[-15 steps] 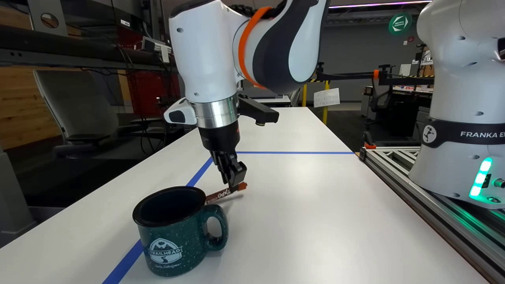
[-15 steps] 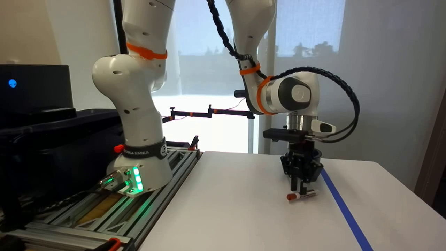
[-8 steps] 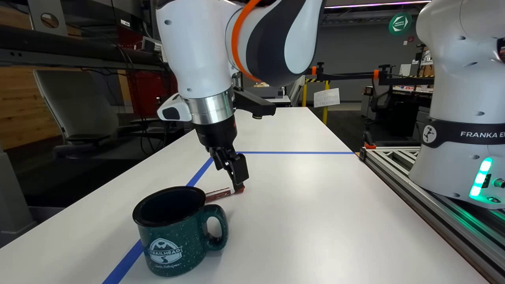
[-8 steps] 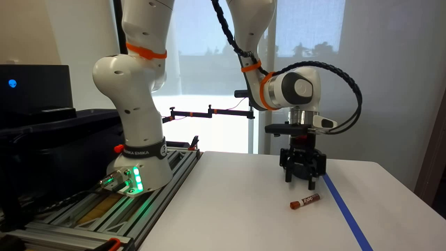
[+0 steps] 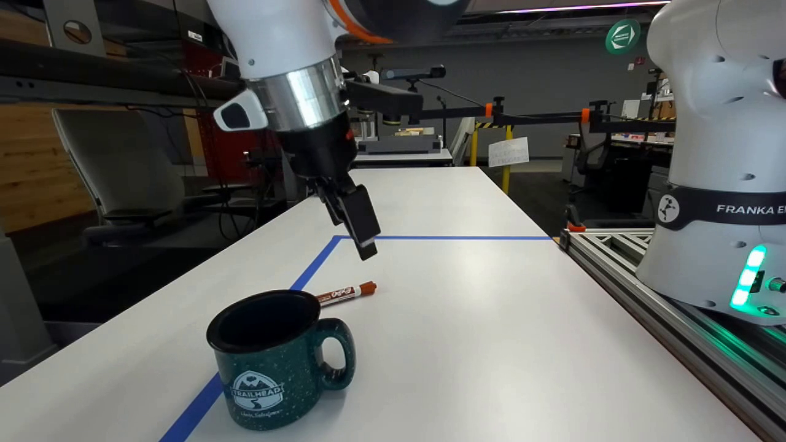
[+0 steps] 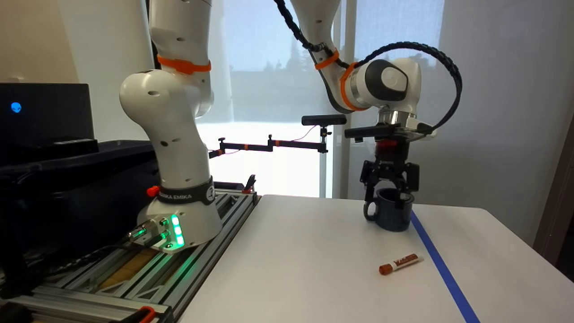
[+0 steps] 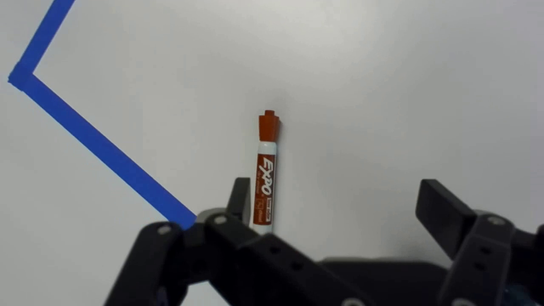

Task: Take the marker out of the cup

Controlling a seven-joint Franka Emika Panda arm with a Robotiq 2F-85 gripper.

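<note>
The marker point(image 6: 401, 264), with its red-orange cap and white-and-brown body, lies flat on the table outside the cup. A dark green cup point(image 5: 270, 368) with a pale emblem stands upright near it; in an exterior view its rim covers the marker's point(image 5: 347, 293) far end. My gripper point(image 6: 384, 199) hangs above the table, jaws spread wide and nothing held. From the wrist, the marker point(image 7: 266, 182) appears between the fingertips, close to the left finger point(image 7: 240, 195), its lower end hidden by that finger's linkage. In an exterior view the gripper's fingers overlap the cup point(image 6: 394, 220) behind them.
Blue tape point(image 7: 110, 157) runs in lines across the white table point(image 5: 491, 344), passing under or beside the cup. The arm's base point(image 6: 184, 220) stands on a metal frame along the table's edge. A camera on a bracket point(image 6: 323, 120) stands behind the table.
A second ago my gripper was low, shut on the marker. The jaws have opened and let it go, and the gripper has risen. The marker has shifted slightly on the table; the cup stays put.
</note>
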